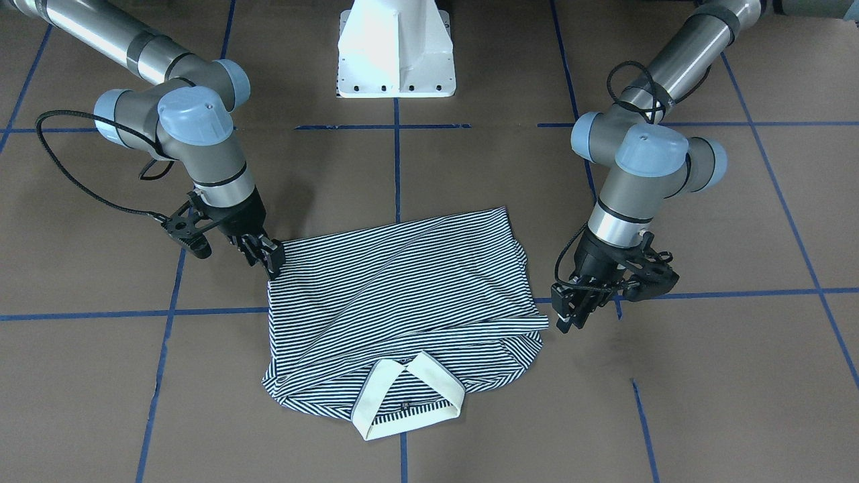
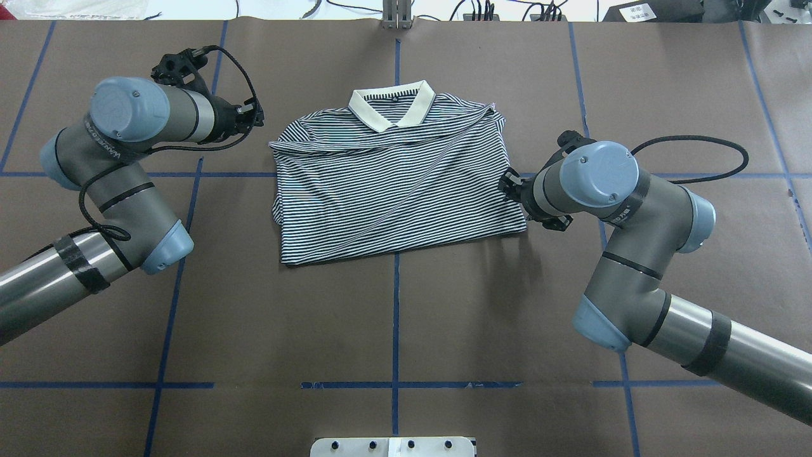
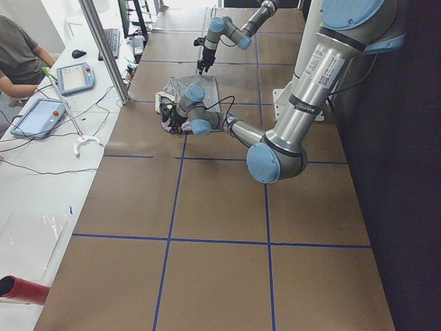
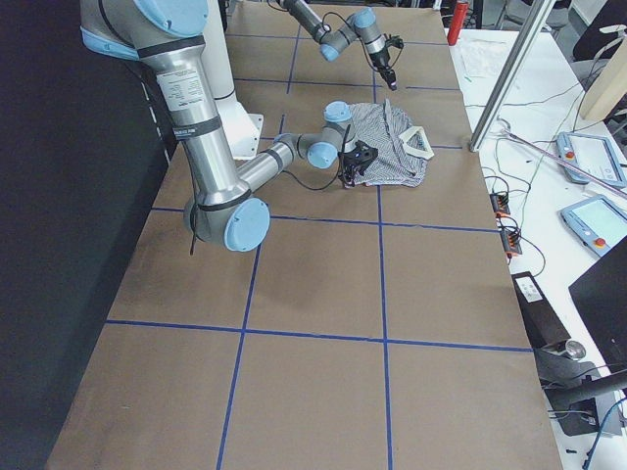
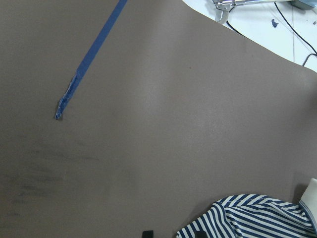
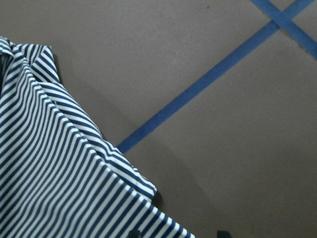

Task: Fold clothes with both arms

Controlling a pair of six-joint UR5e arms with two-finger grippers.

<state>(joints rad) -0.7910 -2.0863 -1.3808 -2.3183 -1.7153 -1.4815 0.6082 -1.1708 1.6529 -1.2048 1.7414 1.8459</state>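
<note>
The striped polo shirt [image 1: 402,288] [image 2: 393,190] lies flat on the brown table, folded into a rough rectangle. Its cream collar [image 1: 409,396] [image 2: 391,108] points away from the robot. My left gripper [image 1: 567,316] [image 2: 252,120] hangs just beside the shirt's shoulder edge. In the left wrist view its tips stand apart at the frame's bottom, by a striped fold [image 5: 247,218], so it is open. My right gripper [image 1: 272,260] [image 2: 509,184] sits at the shirt's hem corner, open. That corner [image 6: 124,168] lies between its spread tips.
The white pedestal base [image 1: 396,50] [image 2: 393,446] stands at the robot's side of the table. Blue tape lines [image 2: 396,304] grid the brown surface. A person [image 3: 21,55] sits at a side bench with tablets [image 3: 76,76] beyond the table's far edge.
</note>
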